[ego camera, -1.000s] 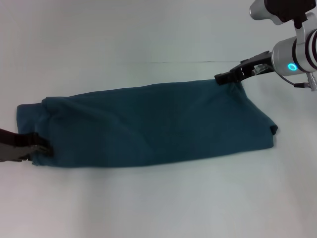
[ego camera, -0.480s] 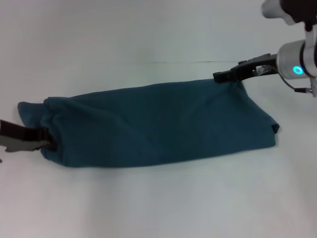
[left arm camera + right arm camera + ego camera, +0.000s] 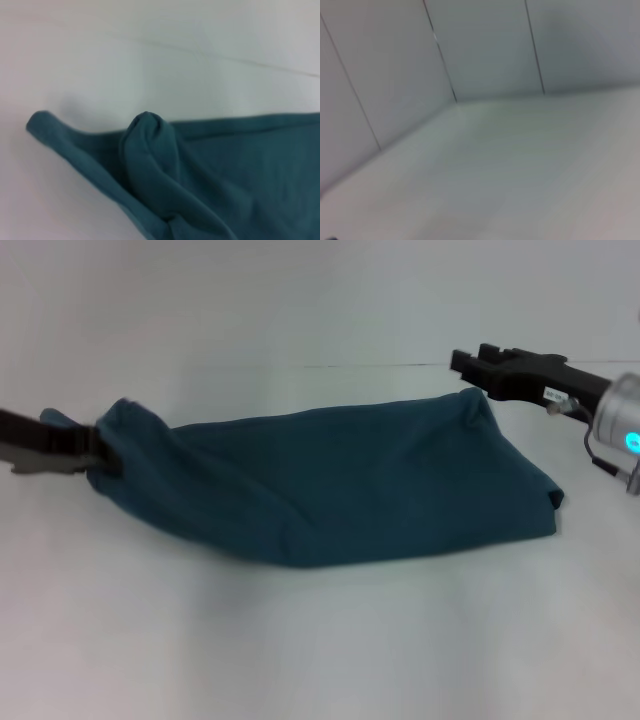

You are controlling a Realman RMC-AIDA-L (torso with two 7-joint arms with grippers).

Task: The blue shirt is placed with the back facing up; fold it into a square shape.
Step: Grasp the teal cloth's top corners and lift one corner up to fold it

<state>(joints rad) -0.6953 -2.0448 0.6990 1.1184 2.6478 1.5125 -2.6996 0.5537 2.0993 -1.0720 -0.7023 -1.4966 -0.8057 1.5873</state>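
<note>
Folding lengthwise appears complete: the dark teal-blue cotton T-shirt [image 3: 330, 480] lies as a long band across the white table [image 3: 320, 640], plain side up, no lettering visible.

Left gripper [image 3: 97, 452]: at the band's left end, clamped on the cloth. That end is raised off the table and bunched; the left wrist view shows the fabric [image 3: 150, 150] rolled into a rounded hump with a loose edge trailing beside it.

Right gripper [image 3: 476, 373]: at the far right corner of the band, raised well clear of the cloth. Its jaws are apart. The right wrist view shows only bare surface and wall seams.

Judgement: the step in hand is lifting the left end up and toward the back, on the way to folding the band into a square.

Recommendations for sound execution:
- Keep the lifted end high enough that the trailing fabric clears the lower layer without dragging it.
- Hold the right end steady as an anchor.
- When folding the end over, travel straight along the band so the edges meet.
- Flatten the bunched hump before release; otherwise the top layer is likely to land wrinkled.
</note>
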